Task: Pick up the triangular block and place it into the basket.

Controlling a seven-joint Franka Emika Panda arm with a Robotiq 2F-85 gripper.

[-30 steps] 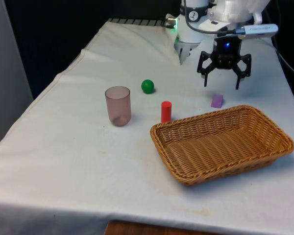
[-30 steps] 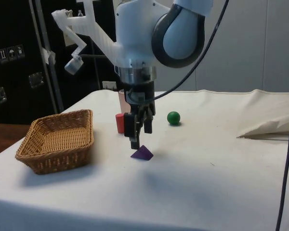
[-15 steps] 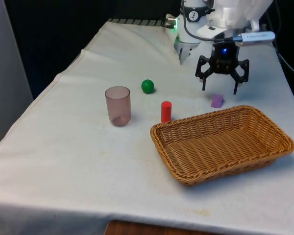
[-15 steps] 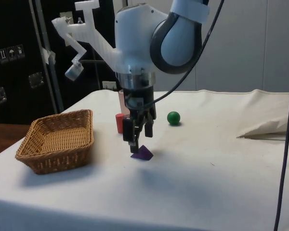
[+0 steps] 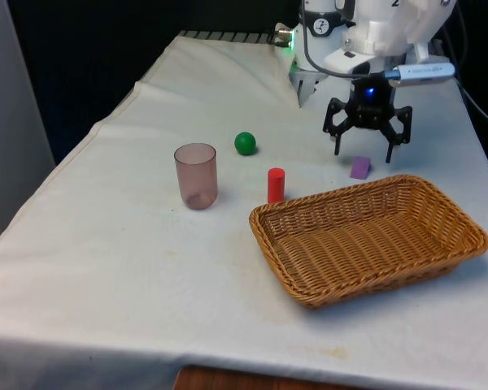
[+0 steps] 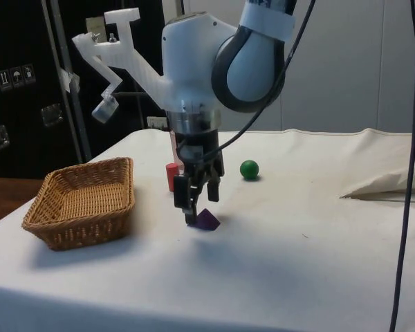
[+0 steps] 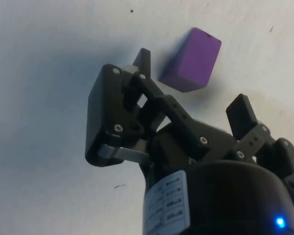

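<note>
Purple triangular block (image 5: 359, 167) lies on the white worktop (image 5: 130, 268) beside the wicker basket's (image 5: 439, 219) far rim in the front view, my claw (image 5: 367, 150) spread above it. From the side, my claw (image 6: 198, 207) hangs just over the block (image 6: 207, 220) (red cylinder (image 6: 171, 176) and green ball (image 6: 249, 169) behind). At the wrist, my fingers (image 7: 142, 63) are splayed, the block (image 7: 192, 59) untouched beyond them.

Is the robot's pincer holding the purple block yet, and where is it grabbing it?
No, nothing is held. The open pincer hangs just above the purple triangular block, which lies on the white cloth, fingers not touching it.
</note>
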